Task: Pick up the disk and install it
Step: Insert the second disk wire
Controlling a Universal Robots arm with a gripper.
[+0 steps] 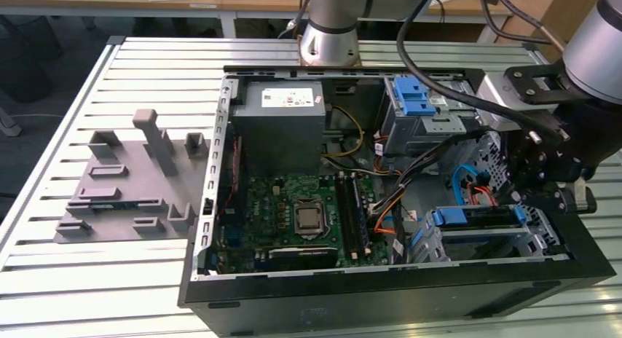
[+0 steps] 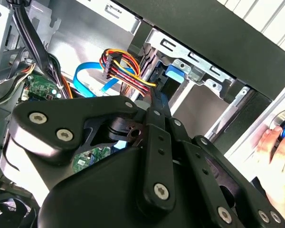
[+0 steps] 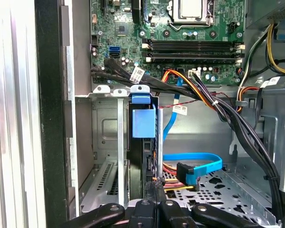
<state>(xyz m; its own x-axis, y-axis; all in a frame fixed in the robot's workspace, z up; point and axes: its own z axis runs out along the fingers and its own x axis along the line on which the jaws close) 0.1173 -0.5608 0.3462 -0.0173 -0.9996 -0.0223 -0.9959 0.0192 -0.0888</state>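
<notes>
The pincer (image 3: 154, 202) is shut and empty beside the disk (image 3: 143, 142), which stands on its side with its blue frame, partway into the metal drive cage (image 3: 107, 128) at the near right corner of the open computer case (image 1: 389, 291) as the exterior view shows it. To do this well, I think the disk must stay straight between the cage walls and slide in softly, clear of the bunch of cables (image 3: 199, 95) just beside it. Farther in, the case holds the green board (image 1: 291, 214) and the grey power box (image 1: 282, 108).
</notes>
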